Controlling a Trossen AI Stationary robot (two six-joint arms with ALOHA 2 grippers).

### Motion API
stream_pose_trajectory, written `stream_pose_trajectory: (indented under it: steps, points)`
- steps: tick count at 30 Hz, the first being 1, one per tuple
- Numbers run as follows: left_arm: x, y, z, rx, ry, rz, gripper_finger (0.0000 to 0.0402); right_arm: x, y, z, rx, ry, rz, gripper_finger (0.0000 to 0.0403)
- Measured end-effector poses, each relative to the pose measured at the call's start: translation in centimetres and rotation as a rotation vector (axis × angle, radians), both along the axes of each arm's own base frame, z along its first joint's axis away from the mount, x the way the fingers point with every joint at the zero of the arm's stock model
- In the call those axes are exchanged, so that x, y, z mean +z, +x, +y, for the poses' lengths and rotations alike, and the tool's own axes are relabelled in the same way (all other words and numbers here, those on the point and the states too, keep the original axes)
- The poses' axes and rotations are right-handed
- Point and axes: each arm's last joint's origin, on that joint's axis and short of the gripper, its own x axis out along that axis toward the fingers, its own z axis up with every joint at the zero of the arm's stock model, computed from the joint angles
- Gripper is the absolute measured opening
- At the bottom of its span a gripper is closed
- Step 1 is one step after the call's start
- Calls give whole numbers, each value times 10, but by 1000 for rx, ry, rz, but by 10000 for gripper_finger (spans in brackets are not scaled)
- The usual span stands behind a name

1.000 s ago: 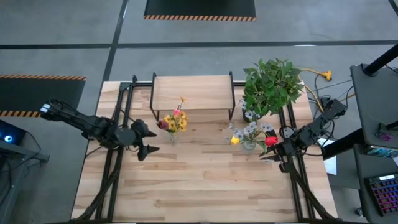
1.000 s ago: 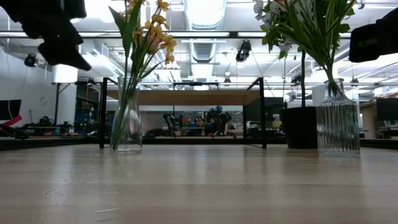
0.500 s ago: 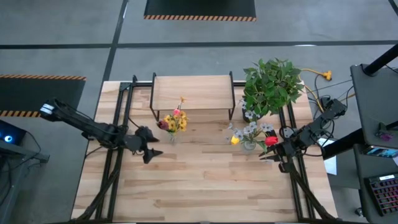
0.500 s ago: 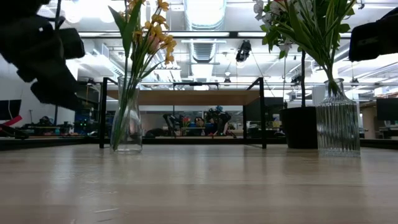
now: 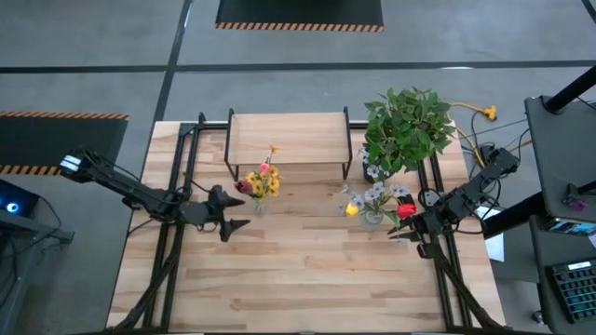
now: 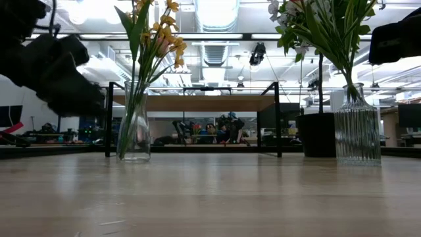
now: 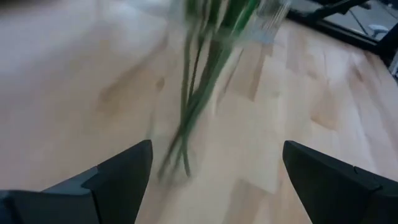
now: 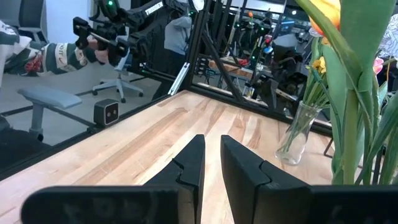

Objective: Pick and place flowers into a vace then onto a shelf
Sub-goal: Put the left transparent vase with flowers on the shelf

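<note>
- Standing in a clear glass vase on the table, the yellow, pink and maroon flowers sit just in front of the shelf, not on it.
- A second ribbed vase holds pale sprays, near the potted plant.
- The left gripper hangs just beside the first vase, fingers spread wide, empty.
- The right gripper waits by the ribbed vase, fingers nearly together, gripping nothing.

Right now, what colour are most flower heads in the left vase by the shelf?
Mostly yellow flowers, with a pink and a dark maroon head; clearest in the high view.
</note>
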Motion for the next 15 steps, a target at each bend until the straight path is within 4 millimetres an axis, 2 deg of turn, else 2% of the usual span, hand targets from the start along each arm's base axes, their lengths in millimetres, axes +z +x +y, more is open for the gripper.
stream_pose_trajectory:
  steps: [6, 15]
  points:
    - [3, 3, 2, -1, 253, -52, 342, 0, 0, 0, 0, 0, 0, 43]
    - [0, 12, 0, 19, 330, -59, 342, 0, 0, 0, 0, 0, 0, 43]
